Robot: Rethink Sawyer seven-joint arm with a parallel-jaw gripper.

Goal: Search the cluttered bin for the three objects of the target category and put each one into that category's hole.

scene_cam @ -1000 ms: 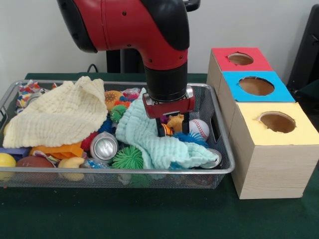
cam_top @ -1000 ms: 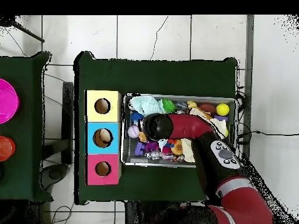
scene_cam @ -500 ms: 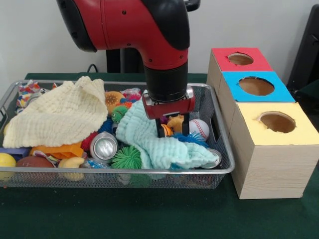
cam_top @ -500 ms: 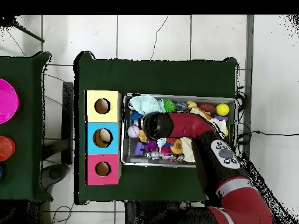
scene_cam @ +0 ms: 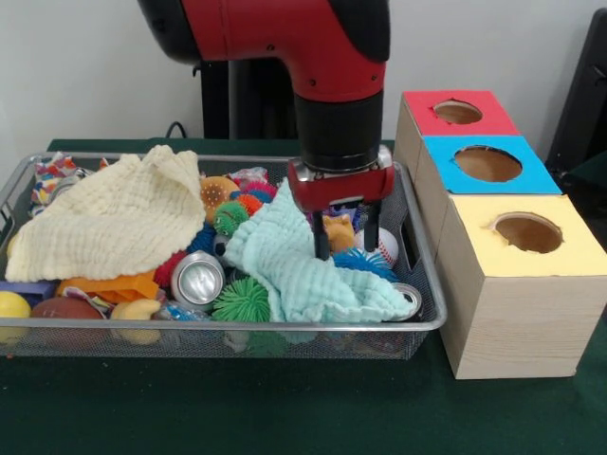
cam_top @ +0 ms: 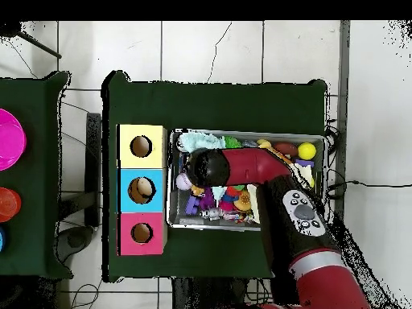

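Fingers apart, we see the gripper [scene_cam: 342, 239] low in the bin [scene_cam: 432, 318], its two black prongs straddling the tan plush [scene_cam: 337, 230] without closing on it. That plush sits near the bin's right end, just beside the baseball [scene_cam: 387, 245] and against the mint cloth [scene_cam: 303, 270]. We spot a cream cloth [scene_cam: 109, 223] over the left half, a can [scene_cam: 197, 279] and a green spiky ball [scene_cam: 243, 300] up front. The red hole [scene_cam: 458, 112] tops the far end of the box [scene_cam: 517, 318], well apart from the plush. From overhead, the plush shows beside the arm [cam_top: 257, 169].
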